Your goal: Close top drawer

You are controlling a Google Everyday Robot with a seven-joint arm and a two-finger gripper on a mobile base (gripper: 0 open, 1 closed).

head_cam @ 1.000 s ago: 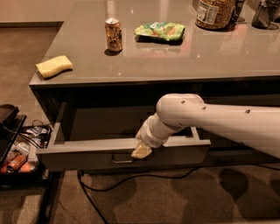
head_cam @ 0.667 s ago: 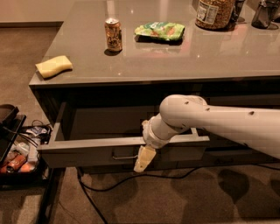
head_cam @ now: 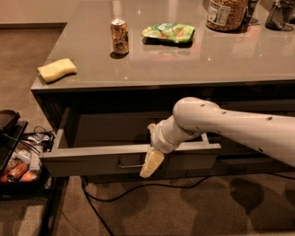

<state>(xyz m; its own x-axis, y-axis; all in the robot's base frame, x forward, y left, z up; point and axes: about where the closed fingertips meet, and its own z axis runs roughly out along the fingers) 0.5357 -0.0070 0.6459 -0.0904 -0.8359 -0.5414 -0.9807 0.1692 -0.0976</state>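
Comparing with a second earlier: the gripper (head_cam: 151, 164) had swung from level with the drawer front's top edge to hanging down across the face, its tip just right of the silver bar pull (head_cam: 130, 165). From 0.7 s earlier it had barely moved. The top drawer (head_cam: 92, 161) was pulled well out from under the counter (head_cam: 184, 64), and I saw no real change in how far out it sat. My read: the arm (head_cam: 230, 126) was lining up for a push and closing had not started. The gripper was touching the face or just in front of it; couldn't tell which. It was fully open. Nothing seemed to be in its grasp.

Materials:
- **Drawer:** the front was flat, matte grey-brown, with a plain grey box interior.
- **Pull:** a thin, small metal bar, centred.
- **Gripper and arm:** the gripper was cream-coloured and blunt; the arm was a smooth white shell, rounded at the wrist.
- **Counter:** glossy grey, reflective. On it stood an upright drink can (head_cam: 119, 37), a crinkled green snack bag (head_cam: 168, 32), a soft yellow sponge (head_cam: 56, 70) near the left edge and a jar (head_cam: 226, 14) at the back.
- **Floor:** carpet, with a dark cable (head_cam: 138, 189) below the drawer.

The rigid flat face should take a straight push well; an off-centre push might rack the drawer.
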